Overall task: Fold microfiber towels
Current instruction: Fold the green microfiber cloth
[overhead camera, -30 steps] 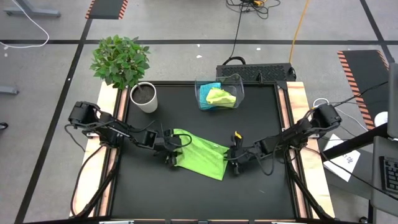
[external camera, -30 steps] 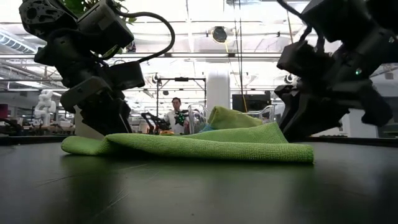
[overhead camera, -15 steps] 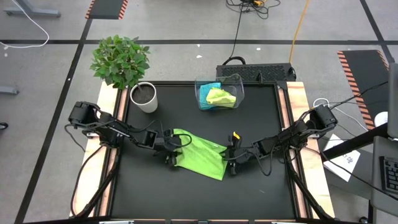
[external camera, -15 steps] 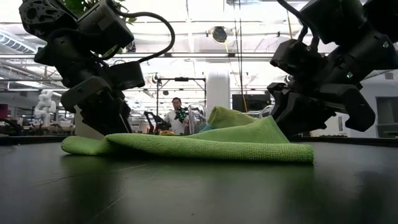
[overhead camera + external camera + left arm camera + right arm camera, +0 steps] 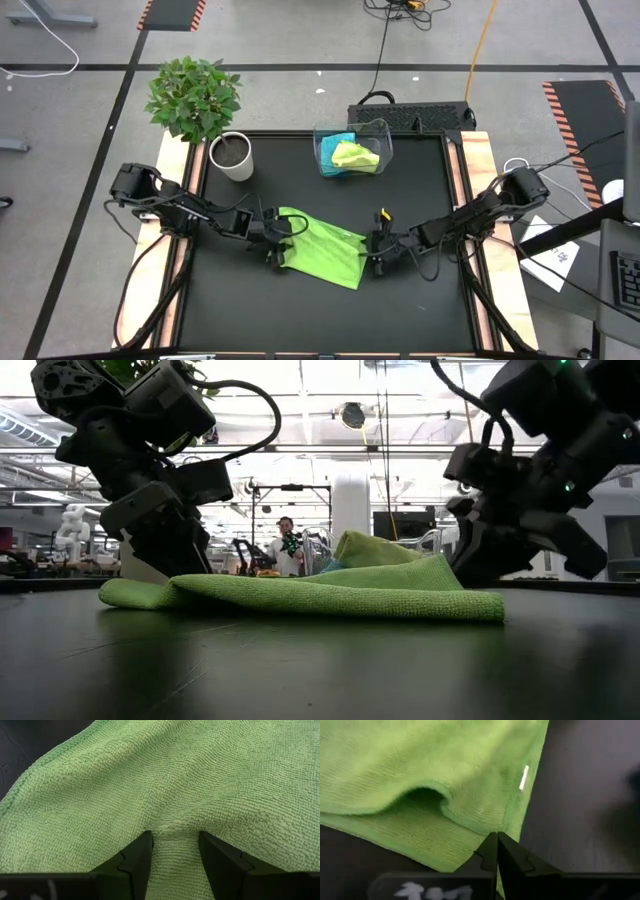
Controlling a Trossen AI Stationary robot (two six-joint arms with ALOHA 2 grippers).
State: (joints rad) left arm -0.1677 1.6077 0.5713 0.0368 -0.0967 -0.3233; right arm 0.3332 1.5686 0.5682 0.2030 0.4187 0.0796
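- The right gripper (image 5: 496,851), slightly parted a second ago, has now clenched fully; its dark fingers meet at the right edge of the flat lime-green microfiber towel (image 5: 322,248), with the hem and a small white tag (image 5: 524,777) just ahead of the tips. Whether any cloth is actually caught between them is hard to tell, so it may have closed on nothing.
- The left gripper (image 5: 175,851) has not changed: its fingers stay parted with a ridge of the same towel pinched up between them at the cloth's left edge.
- Judged from this, both edges are now being taken for the fold, and the towel still lies on the black table (image 5: 420,190) between the two grippers.
- Count: three towels. One lime-green towel is under the grippers; a crumpled lime-green towel (image 5: 354,154) and a turquoise-blue towel (image 5: 341,139) sit in the clear plastic bin (image 5: 381,127), well beyond both grippers.
- One potted plant (image 5: 195,98) stands beyond the left arm.
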